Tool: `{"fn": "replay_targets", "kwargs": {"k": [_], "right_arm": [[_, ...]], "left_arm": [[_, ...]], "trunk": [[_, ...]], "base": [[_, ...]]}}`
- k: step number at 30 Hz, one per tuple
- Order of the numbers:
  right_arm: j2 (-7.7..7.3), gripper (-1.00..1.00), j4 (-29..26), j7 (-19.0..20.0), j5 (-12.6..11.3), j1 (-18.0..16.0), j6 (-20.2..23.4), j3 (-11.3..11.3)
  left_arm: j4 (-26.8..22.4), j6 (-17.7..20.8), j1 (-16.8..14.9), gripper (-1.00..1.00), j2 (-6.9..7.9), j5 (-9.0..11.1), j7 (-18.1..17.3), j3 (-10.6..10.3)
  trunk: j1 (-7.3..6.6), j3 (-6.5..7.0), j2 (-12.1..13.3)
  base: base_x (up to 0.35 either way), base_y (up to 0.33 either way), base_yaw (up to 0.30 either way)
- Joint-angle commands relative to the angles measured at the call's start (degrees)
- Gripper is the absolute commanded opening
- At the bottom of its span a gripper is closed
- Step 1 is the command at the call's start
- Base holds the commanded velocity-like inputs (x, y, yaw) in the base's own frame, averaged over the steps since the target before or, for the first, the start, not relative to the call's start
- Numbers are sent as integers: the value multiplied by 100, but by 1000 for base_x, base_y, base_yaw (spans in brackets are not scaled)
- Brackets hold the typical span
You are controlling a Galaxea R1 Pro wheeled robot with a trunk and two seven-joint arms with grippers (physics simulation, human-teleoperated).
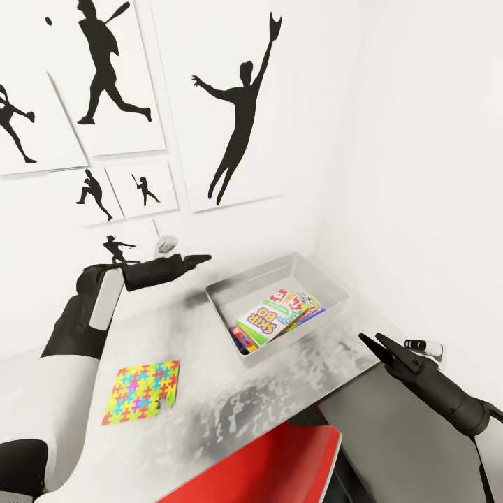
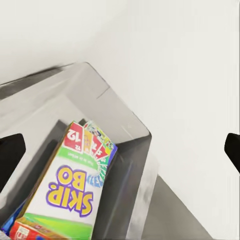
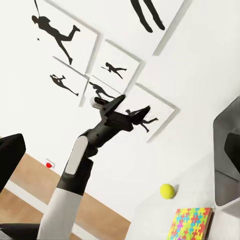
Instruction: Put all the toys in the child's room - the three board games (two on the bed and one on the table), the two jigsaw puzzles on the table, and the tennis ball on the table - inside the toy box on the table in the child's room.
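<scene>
Toy box [image 1: 328, 290] on white table [image 1: 209, 391], board games [image 1: 276, 318] inside.
Jigsaw puzzle [image 1: 142, 392] flat near the front edge. Left gripper [image 1: 199, 260] raised beside the box; right gripper [image 1: 370, 341] low, jaws parted. Silhouette posters [image 1: 237, 105] behind.

We observe the long white flat-topped table [image 1: 209, 412] running into the room corner; the light grey shallow toy box [image 1: 227, 307] stands on it at the far right, close to the corner walls; inside the box lie the flat cartoon-printed board games [image 1: 269, 321], stacked and overlapping; the thin jigsaw-patterned puzzle [image 1: 142, 391] lies flat on the table, left of the box and nearer to us, well apart from it; in the right wrist view the small yellow-green tennis ball [image 3: 167, 191] rests on the table beside the puzzle; framed silhouette pictures [image 1: 237, 105] hang on the wall behind the table; a red chair seat [image 1: 265, 464] sits before the table's near edge.
</scene>
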Motion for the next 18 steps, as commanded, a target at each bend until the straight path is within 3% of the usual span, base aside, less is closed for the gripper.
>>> {"fn": "replay_targets", "kwargs": {"k": [1,2,5,6,9,11,13,15,16,18], "right_arm": [[-1,100,-1,7,-9,-5,28,-5],[-4,100,-1,7,-9,-5,25,-10],[-7,100,-1,7,-9,-5,22,-15],[-8,100,1,4,-9,-5,21,-19],[-9,100,5,1,-9,-5,20,-20],[-5,100,7,1,-8,-5,14,-18],[-3,100,7,-1,-8,-5,12,-13],[-2,100,8,-1,-8,-5,10,-13],[0,100,8,-1,-8,-5,7,-11],[3,100,8,-1,-7,-5,5,-8]], "left_arm": [[-33,87,1,100,80,-19,-153,80],[-79,170,31,100,271,-16,-400,190],[-119,241,158,100,624,-8,-807,288],[-134,269,292,100,875,-4,-1107,328],[-129,288,545,100,1217,-12,-1591,366],[-90,291,927,100,1604,-24,-2193,451],[-55,287,1238,100,1834,-28,-2535,636],[-36,282,1452,100,1935,-33,-2705,820],[-24,278,1657,100,2002,-41,-2828,1036],[-17,275,1849,100,2039,-52,-2914,1252]], "trunk": [[3,-11,-11],[3,-11,-11],[3,-11,-11],[3,-11,-11],[3,-11,-11],[3,-11,-11],[3,-11,-11],[3,-11,-11],[3,-11,-11],[3,-10,-11]], "base": [[0,0,0],[0,0,0],[0,0,0],[0,0,0],[0,0,0],[0,0,0],[-11,0,0],[-59,10,0],[-115,43,12],[-128,57,44]]}}
